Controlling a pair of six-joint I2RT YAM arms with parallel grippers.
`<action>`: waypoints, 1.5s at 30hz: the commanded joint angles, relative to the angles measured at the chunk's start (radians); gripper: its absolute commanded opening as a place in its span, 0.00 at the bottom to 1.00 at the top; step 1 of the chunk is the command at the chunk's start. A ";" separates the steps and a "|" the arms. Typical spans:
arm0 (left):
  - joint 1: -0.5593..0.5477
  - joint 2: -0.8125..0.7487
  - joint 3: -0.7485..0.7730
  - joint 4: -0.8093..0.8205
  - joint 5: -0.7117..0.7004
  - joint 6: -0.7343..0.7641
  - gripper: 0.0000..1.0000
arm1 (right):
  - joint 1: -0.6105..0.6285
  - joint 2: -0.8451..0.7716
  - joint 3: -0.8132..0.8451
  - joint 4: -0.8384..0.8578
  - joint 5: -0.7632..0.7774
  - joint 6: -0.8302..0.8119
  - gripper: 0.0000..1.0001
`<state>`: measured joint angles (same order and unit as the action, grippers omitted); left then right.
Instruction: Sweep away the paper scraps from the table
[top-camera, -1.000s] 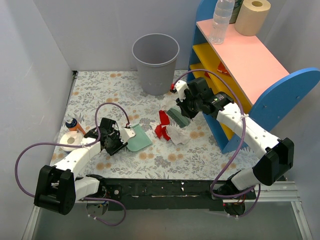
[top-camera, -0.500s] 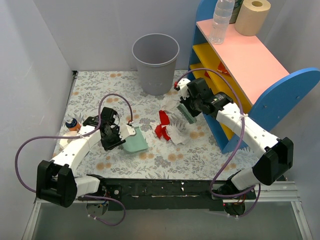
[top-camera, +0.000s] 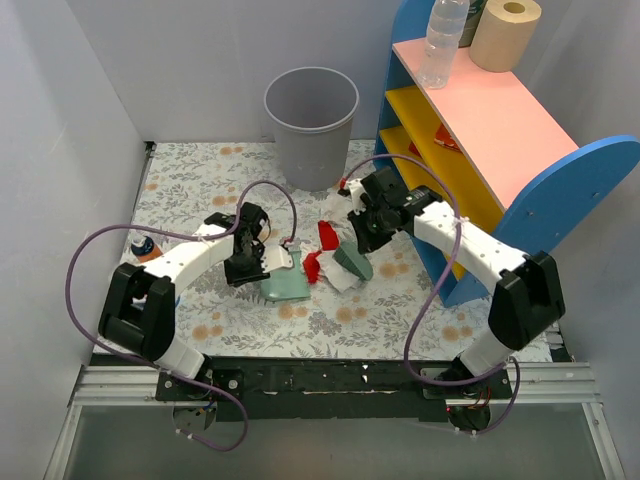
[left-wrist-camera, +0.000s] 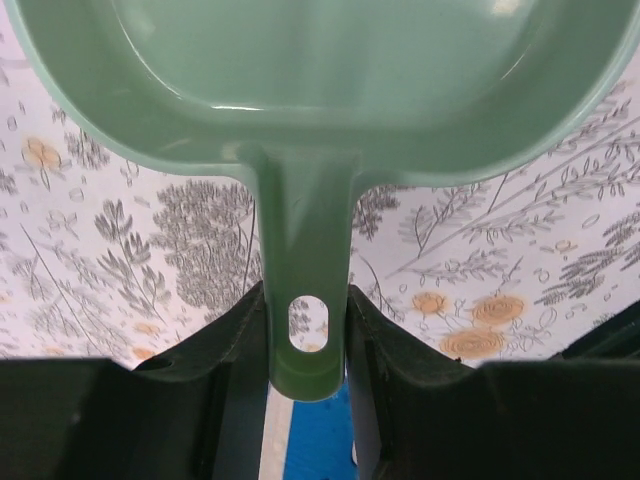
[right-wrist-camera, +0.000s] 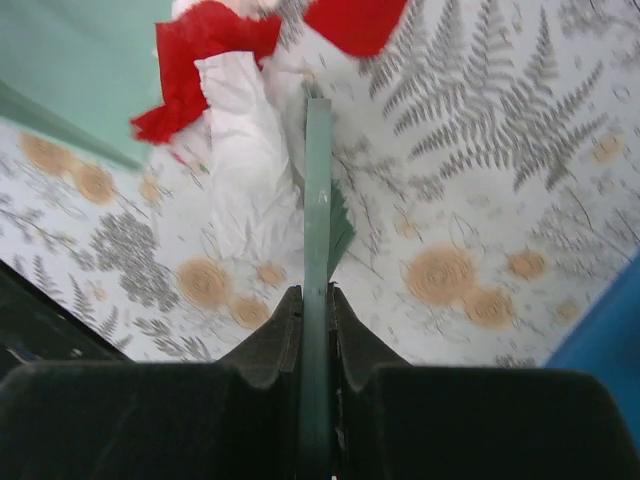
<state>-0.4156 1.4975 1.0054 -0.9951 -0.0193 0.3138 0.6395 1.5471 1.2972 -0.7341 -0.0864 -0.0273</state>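
Paper scraps (top-camera: 322, 250), red and white, bunched mid-table (top-camera: 200, 175). Right gripper (right-wrist-camera: 316, 318) clamped on brush (top-camera: 351, 263) handle, bristles touching scraps. Left gripper (left-wrist-camera: 308, 325) clamped on dustpan (top-camera: 287, 286) handle, pan just left of pile. Bare cloth toward near edge. Bin (top-camera: 311, 120) at far edge, shelf (top-camera: 480, 130) along right edge.

Bright even light, soft shadows, right wrist close-up blurred
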 joint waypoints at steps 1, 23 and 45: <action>-0.048 0.053 0.042 0.050 -0.010 -0.027 0.00 | 0.002 0.146 0.161 0.068 -0.182 0.095 0.01; -0.057 0.079 0.174 -0.051 0.064 -0.372 0.00 | 0.023 0.145 0.359 0.114 0.083 -0.212 0.01; -0.068 0.242 0.202 0.075 -0.093 -0.364 0.00 | 0.011 0.340 0.431 0.124 -0.408 -0.005 0.01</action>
<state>-0.4755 1.7206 1.1793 -1.0058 -0.0967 -0.0658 0.6552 1.8881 1.6508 -0.6193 -0.2600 -0.0757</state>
